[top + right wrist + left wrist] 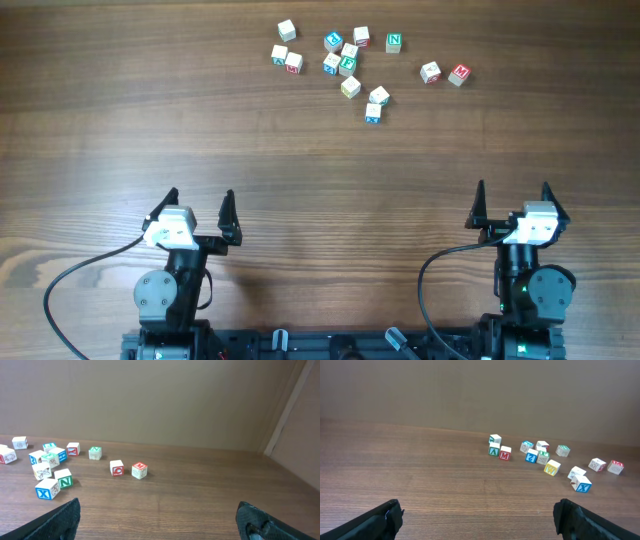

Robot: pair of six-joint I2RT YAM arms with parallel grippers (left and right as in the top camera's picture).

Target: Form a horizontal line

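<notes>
Several small pale wooden letter cubes lie scattered loose at the far middle of the table, around a green-faced cube (347,66). A pair with red faces (459,74) sits at the right end of the scatter. No straight row of three touching cubes shows in any view. My left gripper (200,195) is open and empty near the front left, far from the cubes. My right gripper (513,188) is open and empty near the front right. The left wrist view shows open fingers (477,507) and the cubes ahead, with a blue X cube (582,483) nearest. The right wrist view shows open fingers (157,505) and the blue X cube (47,489) at left.
The wooden table (320,160) runs bare between the grippers and the cubes. A plain wall (470,390) stands behind the table's far edge. Black cables (80,275) loop beside the arm bases at the front.
</notes>
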